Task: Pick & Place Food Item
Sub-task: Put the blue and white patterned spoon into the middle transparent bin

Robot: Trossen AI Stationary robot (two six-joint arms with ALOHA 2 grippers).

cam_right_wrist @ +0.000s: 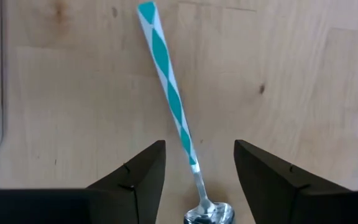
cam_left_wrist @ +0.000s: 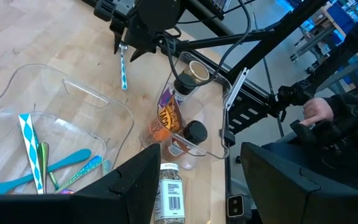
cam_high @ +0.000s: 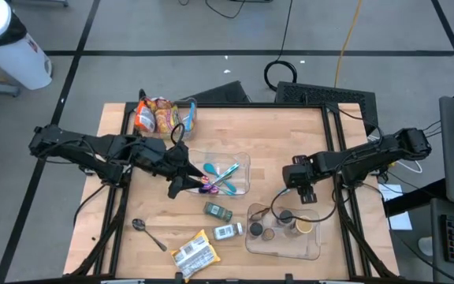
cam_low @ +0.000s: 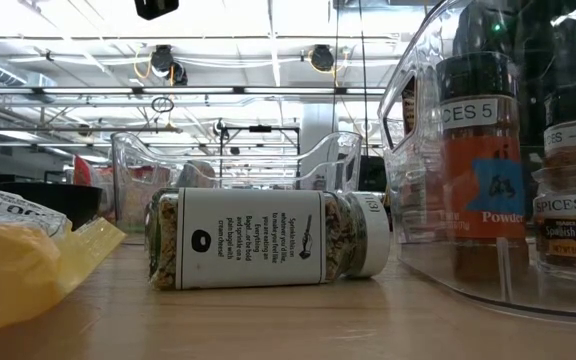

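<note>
1. here the right gripper (cam_high: 302,192) sits over bare wood on the right half of the table (cam_high: 290,134), between the two clear bins.
2. its fingers are part open over a spoon with a teal and white diamond handle (cam_right_wrist: 173,99); they hover at the bowl end, and the handle points away from the wrist.
3. from the left wrist view the spoon seems to lie on the wood.
4. the left gripper (cam_high: 181,180) hovers at the left edge of the clear utensil bin (cam_high: 243,162), fingers spread apart and holding nothing.
5. that bin holds several coloured utensils (cam_high: 221,175), among them blue ones and another teal and white one.
6. a second clear bin (cam_high: 314,248) near the front right holds upright spice jars (cam_high: 284,221), just beside the right gripper.
7. a green-lidded jar (cam_high: 217,211) lies on the wood between the bins, and a white-labelled jar (cam_low: 258,240) lies on its side near the spice bin.
8. a yellow-edged food packet (cam_high: 193,252) and a metal spoon (cam_high: 146,233) lie near the front edge.
9. a container of snack bags (cam_high: 162,117) stands at the back left corner.
10. beyond the table a person's hand (cam_left_wrist: 319,112) rests on dark equipment.
</note>
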